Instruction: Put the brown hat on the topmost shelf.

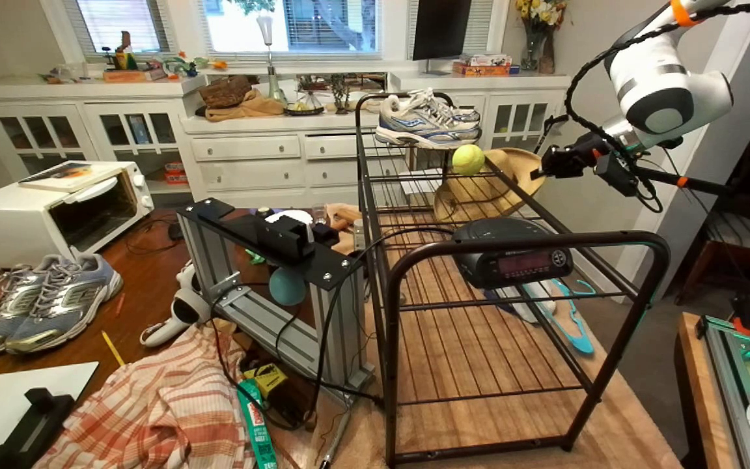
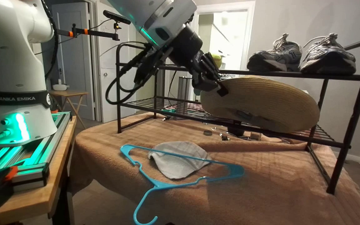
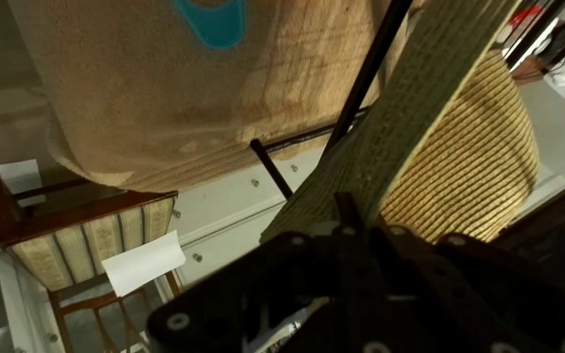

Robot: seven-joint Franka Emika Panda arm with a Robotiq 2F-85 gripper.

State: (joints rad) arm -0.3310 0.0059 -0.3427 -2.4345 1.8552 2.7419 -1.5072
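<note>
Brown hat [image 2: 261, 103], four o'clock from the claw [image 2: 221, 85] clamping its brim in an exterior view, could snag under the topmost shelf [image 2: 239, 72] if raised vertically.

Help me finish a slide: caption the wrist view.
The gripper pinches the hat's brim, striped chair at lower left.

A black band [image 2: 19, 98] on the arm [image 2: 19, 68] reads — "FRANKA EMIKA".

Ball [image 2: 217, 60] near the gripper [image 2: 222, 88], oven [image 1: 30, 207] and blue shoes [image 1: 69, 306] well apart from it
Lower than the gripper, the hanger [image 2: 160, 186] lies on the surface [image 2: 245, 197], partly over the cloth [image 2: 180, 168].
</note>
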